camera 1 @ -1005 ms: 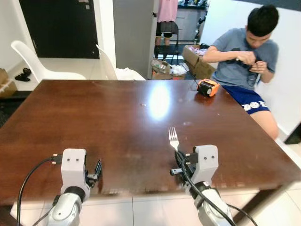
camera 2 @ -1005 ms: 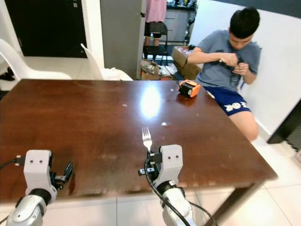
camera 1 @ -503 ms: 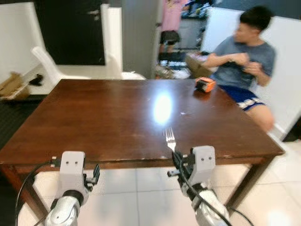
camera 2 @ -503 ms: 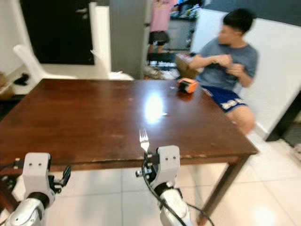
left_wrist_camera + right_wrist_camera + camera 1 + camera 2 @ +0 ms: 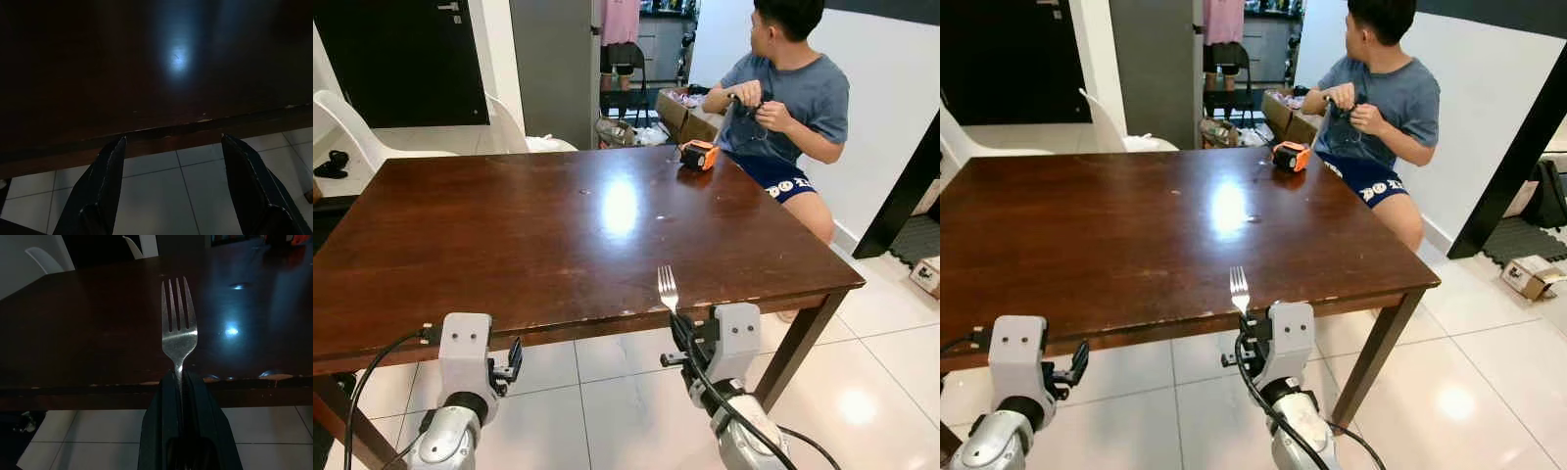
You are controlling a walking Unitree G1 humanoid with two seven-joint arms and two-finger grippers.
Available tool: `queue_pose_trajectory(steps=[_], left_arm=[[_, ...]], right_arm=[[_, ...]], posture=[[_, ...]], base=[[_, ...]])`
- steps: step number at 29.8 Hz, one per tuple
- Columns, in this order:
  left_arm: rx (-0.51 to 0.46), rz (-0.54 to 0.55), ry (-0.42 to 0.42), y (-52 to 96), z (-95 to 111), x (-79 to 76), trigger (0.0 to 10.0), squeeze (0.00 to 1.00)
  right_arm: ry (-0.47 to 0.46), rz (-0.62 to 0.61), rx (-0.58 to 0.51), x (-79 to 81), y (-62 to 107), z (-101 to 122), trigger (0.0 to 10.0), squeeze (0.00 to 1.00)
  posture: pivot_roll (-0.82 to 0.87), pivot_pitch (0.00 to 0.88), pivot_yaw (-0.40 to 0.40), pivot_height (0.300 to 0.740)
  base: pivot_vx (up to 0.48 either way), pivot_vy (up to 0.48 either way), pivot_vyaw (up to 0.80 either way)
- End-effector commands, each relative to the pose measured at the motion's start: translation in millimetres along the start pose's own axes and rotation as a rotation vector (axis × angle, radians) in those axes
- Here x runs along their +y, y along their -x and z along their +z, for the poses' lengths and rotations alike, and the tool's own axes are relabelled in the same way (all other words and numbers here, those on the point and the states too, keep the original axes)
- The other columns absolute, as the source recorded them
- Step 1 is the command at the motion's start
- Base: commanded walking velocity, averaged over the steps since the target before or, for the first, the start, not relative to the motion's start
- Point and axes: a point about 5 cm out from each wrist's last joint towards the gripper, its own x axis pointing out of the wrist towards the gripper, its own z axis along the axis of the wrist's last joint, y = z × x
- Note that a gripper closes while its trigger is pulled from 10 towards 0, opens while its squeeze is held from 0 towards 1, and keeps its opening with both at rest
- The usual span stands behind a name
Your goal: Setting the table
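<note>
Dark brown wood makes up the table (image 5: 509,235), which stands on pale floor tiles (image 5: 617,401) with its near edge just ahead of both arms. At the far left a white chair (image 5: 357,127) stands behind the table. The left gripper (image 5: 171,161) hangs over the tiles just short of the table's near edge, its two black fingers (image 5: 110,181) spread wide apart with nothing between them. To the right, the right gripper (image 5: 182,382) has its fingers pressed together on the handle of a silver fork (image 5: 178,325), which points tines up and forward, the tines showing against the table's near edge. On the far right corner of the table lies an orange tape measure (image 5: 698,155), and beside that corner sits a person (image 5: 788,98) in a grey shirt, hands raised to the chest.
</note>
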Motion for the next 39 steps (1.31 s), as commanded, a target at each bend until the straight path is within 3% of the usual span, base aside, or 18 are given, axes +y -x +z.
queue_pose_trajectory(steps=[1,8,19,26,39], left_arm=[[0.024,0.005,-0.003,1.8,-5.5,0.3,10.0,0.00],[0.027,0.009,-0.003,1.9,-6.2,0.5,10.0,0.00],[0.036,0.015,-0.004,2.2,-8.5,1.9,10.0,0.00],[0.041,0.018,-0.007,1.6,-9.4,2.5,10.0,0.00],[0.050,0.022,-0.010,1.7,-11.6,3.2,10.0,0.00]], right_arm=[[-0.010,-0.004,0.000,-0.3,1.3,-0.7,10.0,0.00],[0.017,0.007,0.021,0.4,0.5,-2.5,10.0,0.00],[-0.017,0.011,0.009,0.4,-0.2,-1.2,10.0,0.00],[-0.139,0.014,-0.019,0.2,-0.4,3.5,10.0,0.00],[-0.187,0.070,-0.025,7.2,0.7,4.9,10.0,0.00]], posture=[[0.04,0.131,0.038,0.740],[0.04,0.132,0.036,0.740],[0.04,0.134,0.038,0.740],[0.04,0.134,0.040,0.740],[0.04,0.132,0.042,0.740]], base=[[0.000,0.000,0.00],[0.000,0.000,0.00],[0.000,0.000,0.78],[0.000,0.000,0.76],[0.000,0.000,0.75]])
